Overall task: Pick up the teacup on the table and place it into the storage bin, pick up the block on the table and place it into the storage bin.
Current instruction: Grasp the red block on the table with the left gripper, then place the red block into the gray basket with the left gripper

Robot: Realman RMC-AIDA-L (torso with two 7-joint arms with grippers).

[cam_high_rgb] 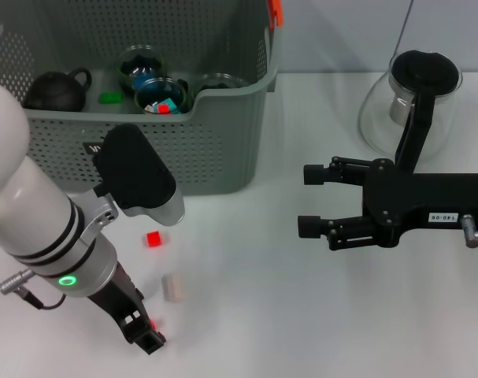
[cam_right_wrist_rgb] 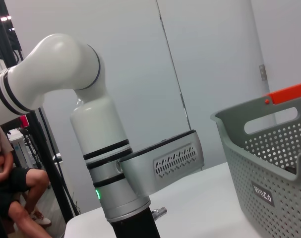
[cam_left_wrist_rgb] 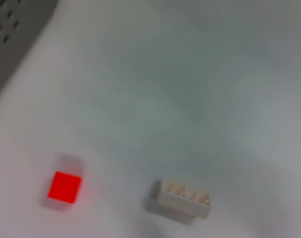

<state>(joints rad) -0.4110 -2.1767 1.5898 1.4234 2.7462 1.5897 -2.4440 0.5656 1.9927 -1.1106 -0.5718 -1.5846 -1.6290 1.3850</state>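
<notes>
On desk [cam_high_rgb: 301,315]: storage bin [cam_high_rgb: 191,150] at far left, cups and dark teapot [cam_high_rgb: 56,89] inside. My right gripper [cam_high_rgb: 311,201] hovers mid-desk, fingers spread, empty. My left gripper [cam_high_rgb: 144,335] low near front edge, fingers' state unclear. Beige block [cam_high_rgb: 173,287] just beside it, long axis roughly front-to-back. Red block [cam_high_rgb: 153,238] nearer bin.

The white surface [cam_high_rgb: 254,260] carries the grey perforated storage bin [cam_high_rgb: 215,150] at its far left. In front of the bin lie a small red block [cam_high_rgb: 153,239] and, nearer, a beige brick [cam_high_rgb: 172,287], apart from each other. A glass carafe [cam_high_rgb: 396,102] with a black handle stands at the far right.
</notes>
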